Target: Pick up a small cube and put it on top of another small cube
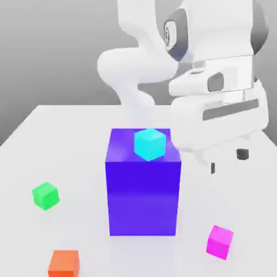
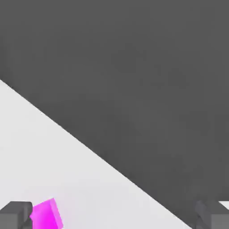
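The gripper point(image 1: 227, 160) hangs above the white surface point(image 1: 70, 135) on the exterior view's right, its dark fingertips below the arm's white body. In the hand view the two gray fingers point(image 2: 15, 214) stand well apart at opposite edges, with nothing between them, so the gripper is spread wide and holds nothing.

The small magenta cube point(image 1: 219, 242) rests on the surface toward the front, on the exterior view's right, below the gripper in that picture and near the lower right corner of the big blue-violet block point(image 1: 143, 195). In the hand view the same cube point(image 2: 46, 215) lies just beside one finger, tilted in that picture.

A cyan cube point(image 1: 149, 143) sits on top of the block. A green cube point(image 1: 45, 195) lies on the surface at the exterior view's left, and an orange cube point(image 1: 64, 264) lies nearer the front edge, both well apart from the magenta one.
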`<action>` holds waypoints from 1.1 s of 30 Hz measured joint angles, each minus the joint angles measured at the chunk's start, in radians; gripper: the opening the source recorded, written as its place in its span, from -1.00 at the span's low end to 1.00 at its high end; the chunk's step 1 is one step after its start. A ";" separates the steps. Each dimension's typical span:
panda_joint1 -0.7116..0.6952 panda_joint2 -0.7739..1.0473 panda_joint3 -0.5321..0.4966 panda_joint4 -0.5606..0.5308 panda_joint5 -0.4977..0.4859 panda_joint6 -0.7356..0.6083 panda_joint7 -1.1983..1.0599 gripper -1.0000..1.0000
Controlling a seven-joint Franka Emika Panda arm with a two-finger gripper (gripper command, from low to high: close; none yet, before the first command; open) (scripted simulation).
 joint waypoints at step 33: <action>0.042 0.220 0.115 0.138 -0.028 0.146 -0.350 -1.00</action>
